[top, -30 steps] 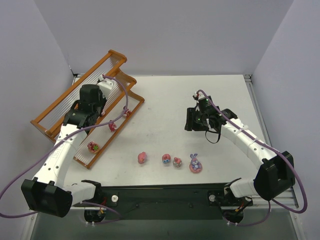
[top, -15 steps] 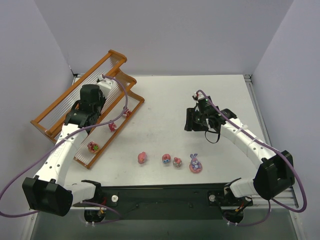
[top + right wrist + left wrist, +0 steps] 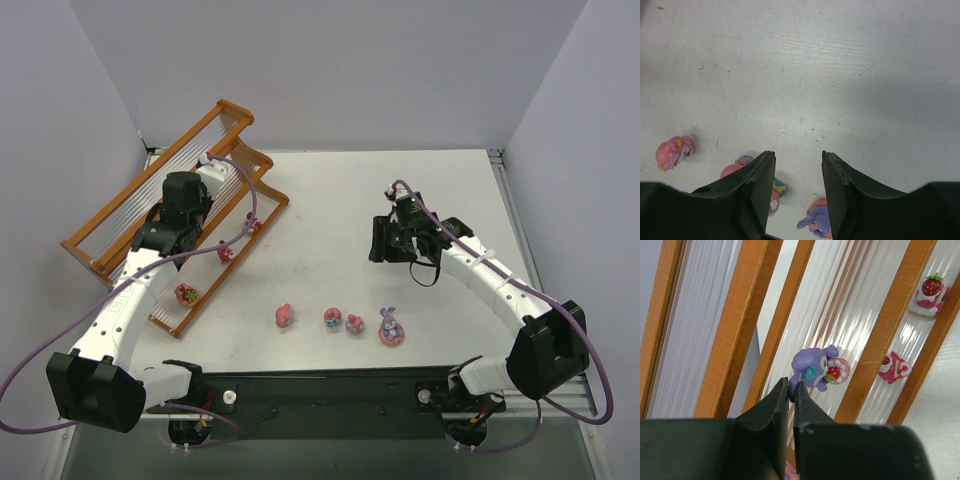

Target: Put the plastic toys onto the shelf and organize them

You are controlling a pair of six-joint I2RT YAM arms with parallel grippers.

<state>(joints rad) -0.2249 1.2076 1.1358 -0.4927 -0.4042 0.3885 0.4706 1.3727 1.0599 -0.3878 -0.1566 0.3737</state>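
While the left pincer (image 3: pixel 792 386) is clenching almost fully on a thin back edge of the purple toy (image 3: pixel 815 371), we're seeing that little guy sitting on the pale rods of the shelf (image 3: pixel 875 340), middle tier. A strawberry-topped toy (image 3: pixel 930 292) and a pink toy (image 3: pixel 892 367) are lying one step down. We're guessing these are hard, featherlight plastic, glossy and kinda slippery, so they're probably going to skate or tip over on those rods rather than break. Grabbing across the chunky body is looking safer to us than nipping an ear or a tail. The right pincer (image 3: pixel 797 156) is hanging half spread and empty above the tabletop (image 3: pixel 330 200), where four loose toys (image 3: pixel 333 319) are waiting in a row near the arm bases.
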